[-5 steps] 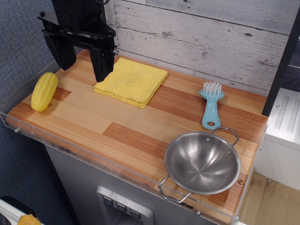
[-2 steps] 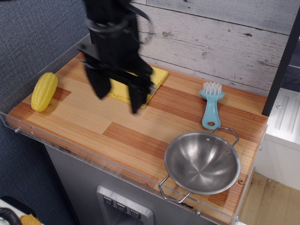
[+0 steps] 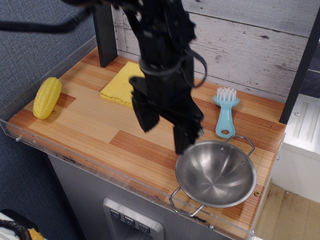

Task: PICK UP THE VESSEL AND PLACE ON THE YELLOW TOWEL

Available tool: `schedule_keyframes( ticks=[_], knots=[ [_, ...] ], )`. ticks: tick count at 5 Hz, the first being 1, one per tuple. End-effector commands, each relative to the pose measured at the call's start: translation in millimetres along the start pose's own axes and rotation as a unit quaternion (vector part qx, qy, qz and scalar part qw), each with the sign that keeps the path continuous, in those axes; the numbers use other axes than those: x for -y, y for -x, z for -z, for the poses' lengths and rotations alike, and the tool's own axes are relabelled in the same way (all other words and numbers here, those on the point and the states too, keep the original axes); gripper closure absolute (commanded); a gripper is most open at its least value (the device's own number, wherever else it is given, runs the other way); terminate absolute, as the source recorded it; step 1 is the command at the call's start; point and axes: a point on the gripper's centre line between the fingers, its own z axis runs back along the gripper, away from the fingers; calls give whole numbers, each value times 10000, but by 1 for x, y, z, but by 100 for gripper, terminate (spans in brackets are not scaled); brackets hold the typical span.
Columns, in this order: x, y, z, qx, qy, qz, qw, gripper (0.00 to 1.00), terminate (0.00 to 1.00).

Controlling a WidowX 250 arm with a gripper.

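One gripper (image 3: 165,127), jaws apart, hangs mid-frame; the vessel (image 3: 216,173) lies just lower right of it.

A wooden counter (image 3: 90,120) of striped light and reddish planks has a clear plastic rim (image 3: 75,161) along its front edge. Behind its back edge runs a whitewashed plank wall (image 3: 250,45). Blue-grey textured wall (image 3: 35,35) flanks its left edge. Pale wood floor (image 3: 290,215) shows beyond the right corner.
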Motion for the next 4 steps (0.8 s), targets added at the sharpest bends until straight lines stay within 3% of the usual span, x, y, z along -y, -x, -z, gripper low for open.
schedule_keyframes(
  ticks=[1,3,4],
  knots=[
    [12,-10,28,-58,92,222,9997,0,0],
    [12,-14,50,-260,-48,239,9994,0,0],
    [11,-12,53,-247,-178,52,9995,100,0]
  ],
)
